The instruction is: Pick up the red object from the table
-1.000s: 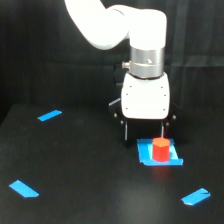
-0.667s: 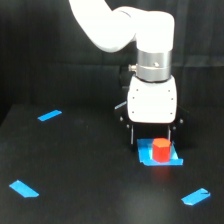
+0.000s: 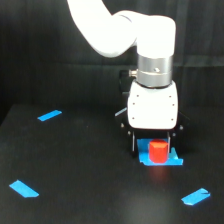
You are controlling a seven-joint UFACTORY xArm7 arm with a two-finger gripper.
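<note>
Fig.: approach phase, exterior view. Gripper poised over the red object, white body directly above it; 2 dark fingers visible at either side below the body, spread wider than the block, i.e. jaws apart, nothing clamped. Red object standing upright on blue square patch, patch lying flat on the table. Block sitting between the fingers but nearer the finger on the view's right, w/ top edge clear of the gripper body. Contact btw. pads and block not discernible from this angle.

Beyond the gripper: 3 blue tape strips, 1 at view's upper left, 1 at lower left, 1 at lower right, all well apart from the block.

Risks, as judged:
- Off-centre block: on closing, nearer finger prob. touching first, pushing or tipping the block.
- Fingertips too high: pinch on upper rim only, block squeezed out downward.
- Fingertips too low: scraping table or catching patch edge, lifting patch w/ block.
- Depth alignment unverifiable from 1 view; possible miss front-to-back.
</note>
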